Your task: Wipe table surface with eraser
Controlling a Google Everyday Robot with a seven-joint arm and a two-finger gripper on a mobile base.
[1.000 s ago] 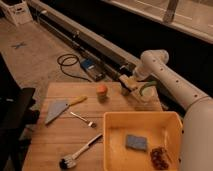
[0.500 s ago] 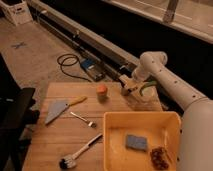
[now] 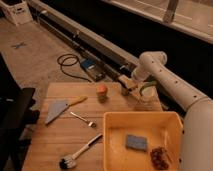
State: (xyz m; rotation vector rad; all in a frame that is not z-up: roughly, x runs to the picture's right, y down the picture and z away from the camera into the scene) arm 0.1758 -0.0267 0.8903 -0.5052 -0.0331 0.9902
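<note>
The light-brown wooden table surface [image 3: 65, 135] fills the lower left. My gripper [image 3: 126, 85] is over the table's far edge, right of centre, with the white arm [image 3: 165, 75] reaching in from the right. It is shut on the eraser [image 3: 122, 80], a small pale tan block with a dark underside, held above the tabletop. The fingers hide much of the block.
A yellow tub [image 3: 142, 120] at the front right holds a blue sponge [image 3: 136, 142] and a brown lump [image 3: 160, 157]. On the table lie a small orange-topped object [image 3: 101, 91], a grey scraper with a yellow handle [image 3: 60, 107], a fork [image 3: 82, 119], and a black-headed brush [image 3: 75, 156]. A green-rimmed cup [image 3: 148, 91] stands by the arm.
The gripper with the eraser has shifted slightly left along the table's far edge. Everything else stays put.
</note>
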